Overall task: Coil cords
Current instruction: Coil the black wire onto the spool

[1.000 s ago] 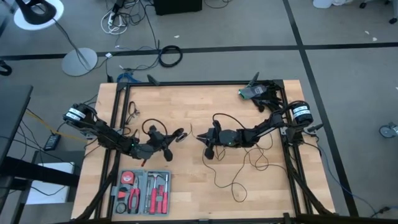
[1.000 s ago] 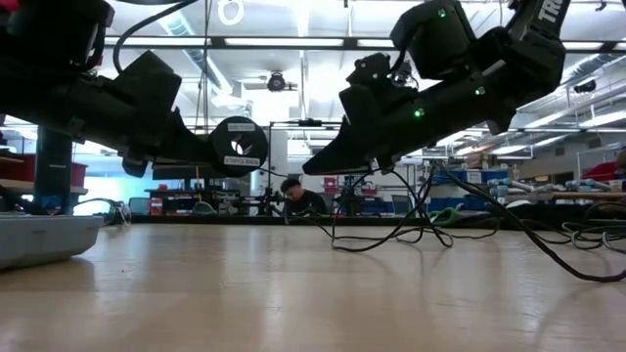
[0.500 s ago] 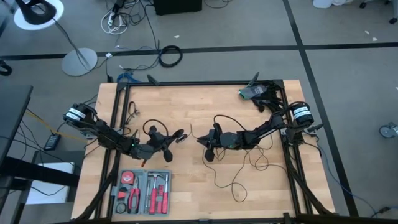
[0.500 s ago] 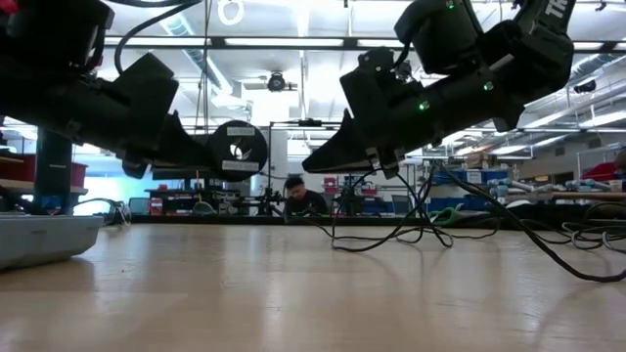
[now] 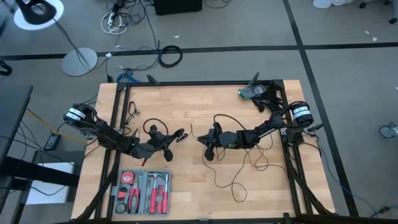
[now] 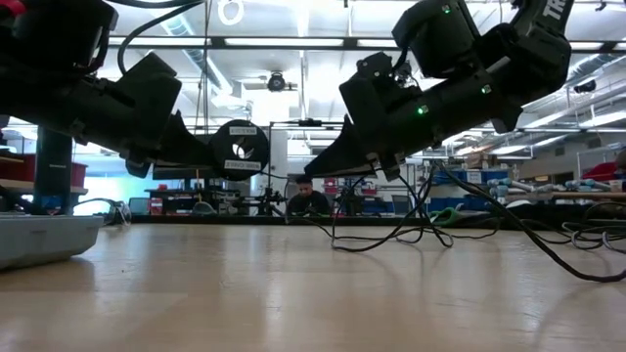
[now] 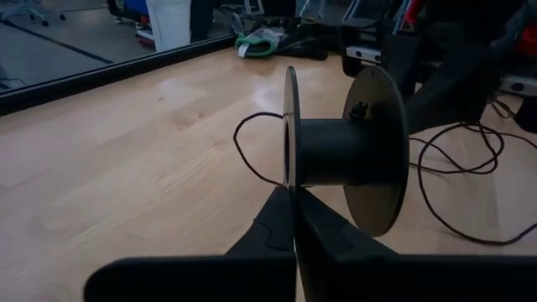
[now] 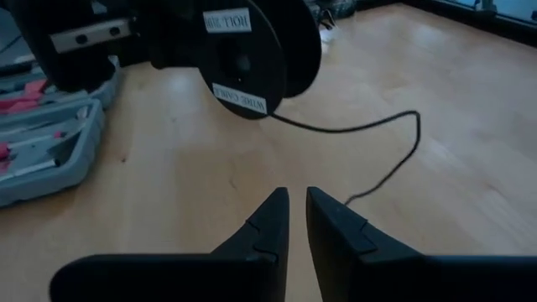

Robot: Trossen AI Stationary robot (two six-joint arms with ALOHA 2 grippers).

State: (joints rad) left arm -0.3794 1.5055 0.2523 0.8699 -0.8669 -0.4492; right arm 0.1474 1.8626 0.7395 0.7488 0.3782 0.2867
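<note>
A black spool with two round flanges is held above the table by my left gripper. It also shows in the high view and the low view. A thin black cord runs from the spool's hub to my right gripper. That gripper hovers just right of the spool, its fingers nearly together. More of the cord lies in loose loops on the table under the right arm. My left gripper pinches the lower rim of the spool's near flange between its two fingers, coming level from the table's left. The spool is lifted clear, its axis level. My right gripper has the cord running in at the outer side of one finger, which hides the rest. The cord hangs slack in a bend between gripper and spool.
A grey tool case with red-handled tools lies at the near left. Work gloves with green trim lie at the far right corner. The black frame edges the table. A person shows in the room beyond.
My right gripper has rocked slightly up and back down beside the spool. Only my left gripper keeps a hold, and the spool stays where it was.
</note>
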